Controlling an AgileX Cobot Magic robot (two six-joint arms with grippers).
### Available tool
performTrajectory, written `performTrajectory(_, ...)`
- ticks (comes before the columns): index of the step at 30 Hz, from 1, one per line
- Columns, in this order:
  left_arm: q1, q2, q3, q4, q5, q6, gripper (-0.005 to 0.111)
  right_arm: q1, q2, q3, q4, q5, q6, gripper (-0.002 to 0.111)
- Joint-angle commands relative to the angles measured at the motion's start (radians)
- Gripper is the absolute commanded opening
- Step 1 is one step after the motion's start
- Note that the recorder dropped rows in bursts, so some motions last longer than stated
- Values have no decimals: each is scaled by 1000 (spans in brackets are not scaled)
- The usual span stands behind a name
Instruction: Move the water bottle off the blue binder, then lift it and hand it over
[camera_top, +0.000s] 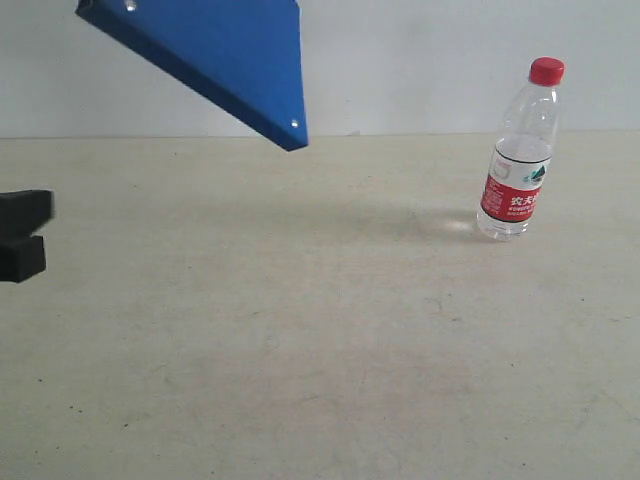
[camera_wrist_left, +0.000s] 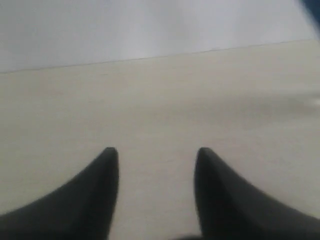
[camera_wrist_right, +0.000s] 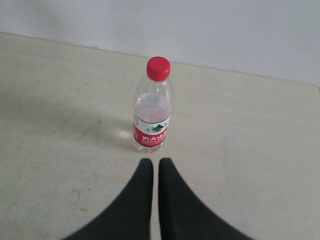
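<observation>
The water bottle (camera_top: 518, 150), clear with a red cap and a red-and-white label, stands upright on the beige table (camera_top: 320, 350) at the right. It also shows in the right wrist view (camera_wrist_right: 152, 107). My right gripper (camera_wrist_right: 155, 162) is shut on nothing, its tips well above the table and apart from the bottle. The blue binder (camera_top: 220, 50) hangs tilted in the air at the upper left, one riveted corner pointing down; what holds it is out of view. My left gripper (camera_wrist_left: 156, 152) is open and empty, well above the table.
A pale wall (camera_top: 420, 60) runs along the table's far edge. A blue sliver (camera_wrist_left: 314, 6) shows at one corner of the left wrist view. Bare tabletop lies between the bottle and the left gripper.
</observation>
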Motion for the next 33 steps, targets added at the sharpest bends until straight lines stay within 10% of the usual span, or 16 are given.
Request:
performTrajectory(1, 5, 150, 5, 344, -297, -252, 5, -2, 0, -3, -9, -11, -4, 0)
performTrajectory(5, 92, 379, -61, 758, -338, -332, 5, -2, 2, -3, -9, -46, -2, 0)
performTrajectory(12, 471, 559, -213, 589, -374, -407, 5, -2, 2, -3, -4, -38, 14, 0)
performTrajectory(16, 682, 375, -209, 366, -92, -368, 5, -2, 2, -3, 1, 11, 16, 0)
performTrajectory(19, 698, 156, -142, 108, 436, -71, 5, -2, -6, -3, 14, 15, 14, 0)
performTrajectory(22, 698, -80, -74, 247, 813, -102, 5, -2, -86, -3, 66, -132, -68, 0)
performTrajectory(25, 698, -370, -64, 364, 624, -351, 5, -2, -317, -3, 99, -262, -101, 0)
performTrajectory(30, 686, -674, -11, 406, 213, -366, 5, -2, -715, 78, 136, 70, -60, 0)
performTrajectory(33, 569, -661, 125, 201, 212, -363, 5, -2, -875, 428, 174, -302, 66, 0)
